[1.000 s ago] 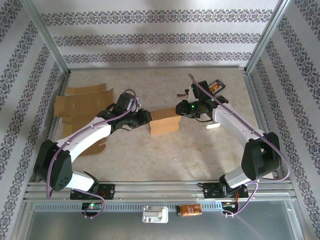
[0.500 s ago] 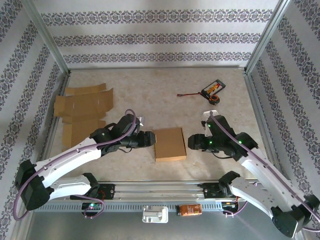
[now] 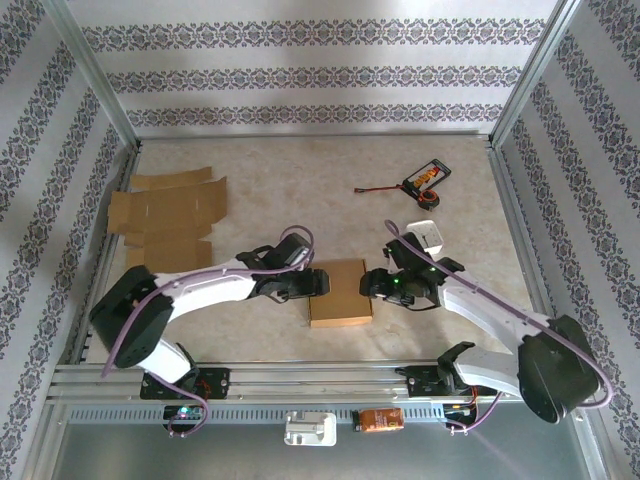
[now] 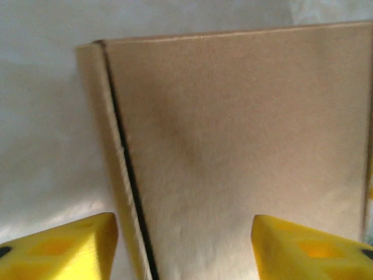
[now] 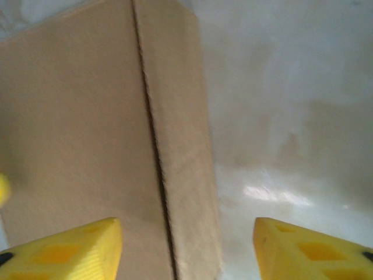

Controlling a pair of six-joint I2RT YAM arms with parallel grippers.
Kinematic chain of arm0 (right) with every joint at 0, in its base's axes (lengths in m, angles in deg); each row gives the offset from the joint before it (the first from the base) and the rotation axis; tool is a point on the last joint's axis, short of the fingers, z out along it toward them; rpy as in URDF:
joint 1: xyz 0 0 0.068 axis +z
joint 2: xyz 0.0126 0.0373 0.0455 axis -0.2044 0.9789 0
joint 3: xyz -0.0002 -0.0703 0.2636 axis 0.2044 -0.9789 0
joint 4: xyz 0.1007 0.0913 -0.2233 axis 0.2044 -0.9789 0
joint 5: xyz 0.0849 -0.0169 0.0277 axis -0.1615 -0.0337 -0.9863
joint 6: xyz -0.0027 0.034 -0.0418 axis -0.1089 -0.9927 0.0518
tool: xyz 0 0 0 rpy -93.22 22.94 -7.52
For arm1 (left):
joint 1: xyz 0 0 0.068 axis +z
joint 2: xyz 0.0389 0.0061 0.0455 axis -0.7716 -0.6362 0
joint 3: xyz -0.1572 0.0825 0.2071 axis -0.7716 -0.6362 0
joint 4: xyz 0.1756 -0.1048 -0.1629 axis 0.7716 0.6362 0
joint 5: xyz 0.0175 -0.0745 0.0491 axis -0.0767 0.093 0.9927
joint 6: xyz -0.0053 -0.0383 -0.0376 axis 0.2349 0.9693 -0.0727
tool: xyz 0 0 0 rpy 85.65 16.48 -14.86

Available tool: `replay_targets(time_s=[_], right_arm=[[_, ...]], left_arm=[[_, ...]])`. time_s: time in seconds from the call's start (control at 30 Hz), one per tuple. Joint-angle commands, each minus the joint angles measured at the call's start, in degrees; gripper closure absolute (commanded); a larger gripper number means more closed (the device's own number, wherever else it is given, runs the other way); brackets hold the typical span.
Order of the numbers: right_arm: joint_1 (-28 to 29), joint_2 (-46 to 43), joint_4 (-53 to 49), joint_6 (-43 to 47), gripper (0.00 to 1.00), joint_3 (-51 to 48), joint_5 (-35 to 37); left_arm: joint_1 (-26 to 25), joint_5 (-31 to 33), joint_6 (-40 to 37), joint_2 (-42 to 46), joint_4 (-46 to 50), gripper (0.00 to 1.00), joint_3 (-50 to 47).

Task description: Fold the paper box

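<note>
White shells are covering the left arm (image 3: 205,290) and right arm (image 3: 490,310) between black joints, purple cables (image 3: 300,230) are trailing along both, and wedge-shaped fingers (image 4: 58,248) are showing bright yellow

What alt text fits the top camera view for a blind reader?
A brown paper box lies on the table between the left gripper and right gripper, both open at its sides; flat cardboard lies far left.

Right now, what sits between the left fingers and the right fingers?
The paper box lies flat between the left fingers and the right fingers, as the top view shows.
</note>
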Motion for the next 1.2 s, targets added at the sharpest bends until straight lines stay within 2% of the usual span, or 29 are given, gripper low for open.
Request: replay_targets(time_s=[0.0,0.13,0.33,0.5,0.63,0.73,0.83,0.93,1.07,1.17], right_arm=[[0.7,2.7,13.7,-5.9,0.50,-0.7,-1.3],[1.0,11.6,20.6,-8.1,0.63,3.2,2.1],[0.3,32.6,23.4,-6.5,0.68,23.0,5.1],[-1.9,47.2,18.9,-4.9,0.68,44.2,10.4],[-5.1,55.2,16.4,-3.4,0.67,56.5,13.5],[-7.4,59.8,13.4,1.0,0.60,66.0,13.6],[-9.0,62.7,5.8,7.5,0.46,77.4,11.4],[-8.3,59.8,-1.2,14.6,0.31,82.8,10.9],[-3.6,50.6,-0.9,17.8,0.16,76.6,8.2],[1.7,48.2,2.3,15.5,0.10,72.6,5.6]], left_arm=[[0.6,-2.5,0.1,-4.8,-8.0,0.49,2.5],[5.8,-3.3,0.9,-9.7,-11.0,0.58,4.8],[15.9,-3.6,-5.5,-18.1,-12.6,0.60,13.7],[23.1,-5.2,-13.6,-33.5,-8.5,0.61,35.1],[25.3,-8.0,-14.9,-47.1,-1.7,0.61,55.8],[25.4,-5.5,-15.8,-50.7,-1.0,0.60,62.7],[26.1,-3.7,-16.6,-48.7,-1.8,0.47,63.5],[26.9,-0.9,-19.2,-40.0,-1.3,0.33,58.4],[28.2,7.2,-24.7,-19.6,-1.1,0.19,42.3],[29.0,12.8,-25.2,-3.1,5.1,0.12,29.3]])
